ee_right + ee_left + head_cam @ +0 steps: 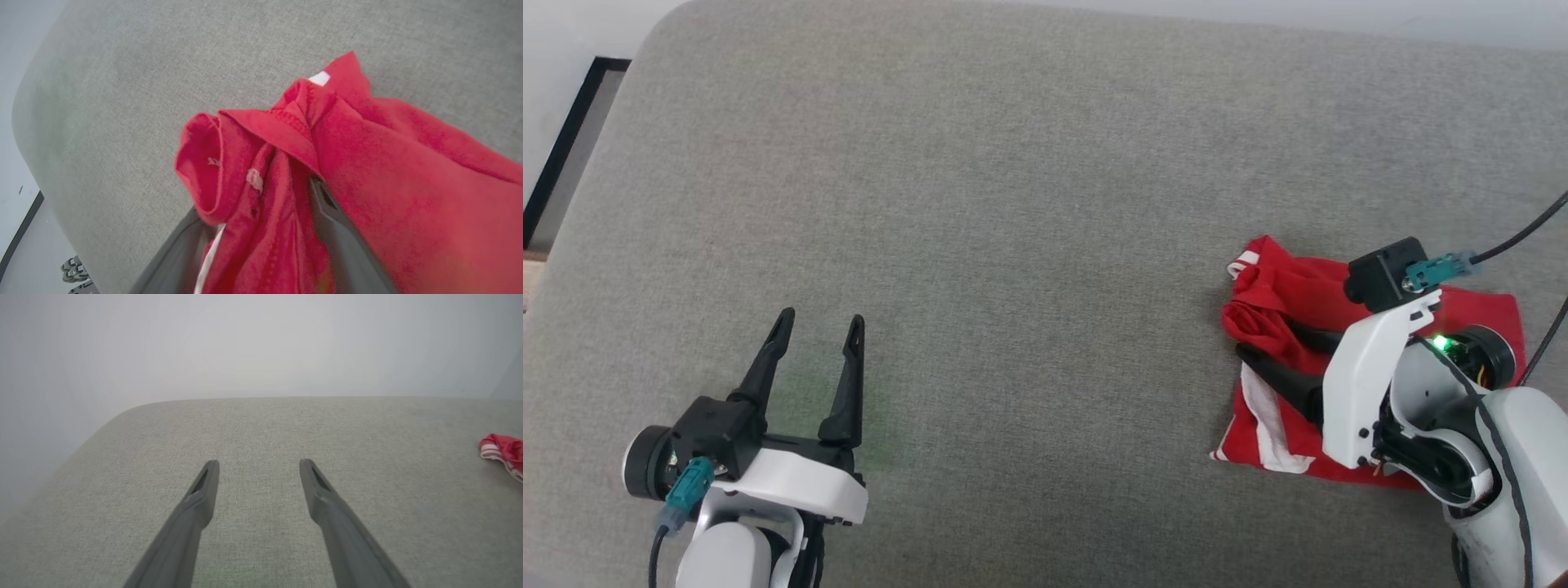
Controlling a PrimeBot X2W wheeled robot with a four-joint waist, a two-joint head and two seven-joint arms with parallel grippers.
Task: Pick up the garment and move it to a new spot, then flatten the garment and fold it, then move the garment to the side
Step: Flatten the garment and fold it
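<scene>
Right gripper, jaws spread wide, straddles a bunched fold of the garment lying at the grey cushion's right side; left gripper spread, empty, well apart.

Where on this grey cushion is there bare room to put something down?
The widest free patch is the grey cushion between the left gripper and the garment, running up to the far edge. It is crowded at the right, where the right gripper sits open, fingers spread in the bunched garment.
</scene>
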